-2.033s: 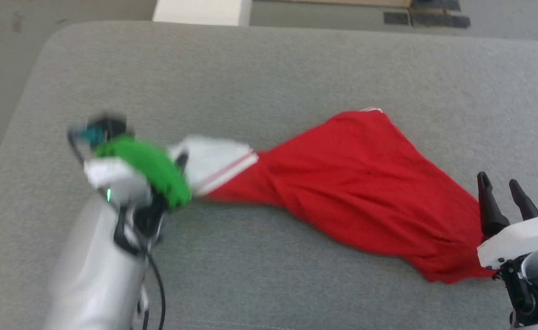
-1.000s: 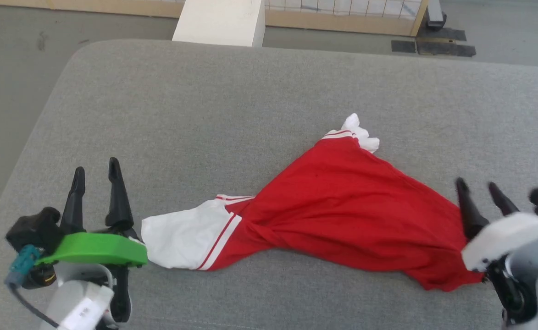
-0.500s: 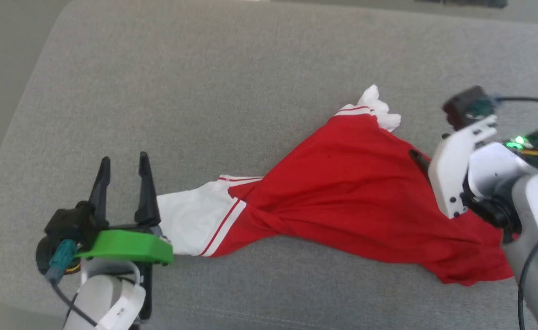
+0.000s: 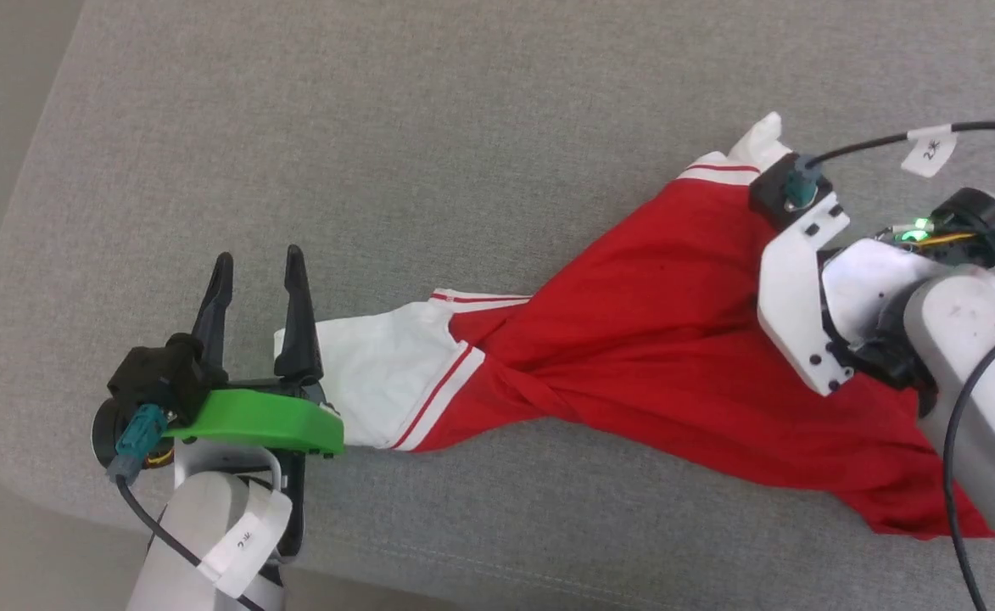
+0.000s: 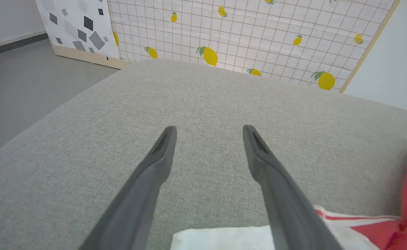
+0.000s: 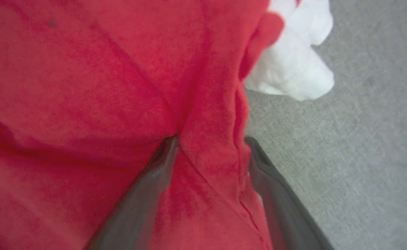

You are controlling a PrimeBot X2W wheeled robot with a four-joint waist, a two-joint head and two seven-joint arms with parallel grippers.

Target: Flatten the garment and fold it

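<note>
garment: red jersey, crumpled and not yet flat, lying slantwise on the cushion. it runs from near the cushion's front left corner toward the cushion's right side. the end nearest that corner is a white sleeve, edged by striped trim. the middle is twisted into a rope-like fold. past the twist the red body fans out, with one corner close to the cushion's front edge and one tip, white with trim, pointing toward the cushion's far edge.

left gripper: sits over the cushion's front left corner, behind a green bracket. its fingers are spread wide with nothing between them and point toward the cushion's far edge. the white end of the garment lies at the base of one finger; contact cannot be told.

right gripper: fingers stand apart, unclamped, aimed down at the cushion. a ridge of red cloth rises between them. one tip sits in a crease of the red cloth, the other at the garment's edge where bare cushion begins. the right arm reaches in over the cushion's right side and covers part of the red body.

background, left wrist view: lemon-print screen and grey floor beyond the cushion's far edge.
</note>
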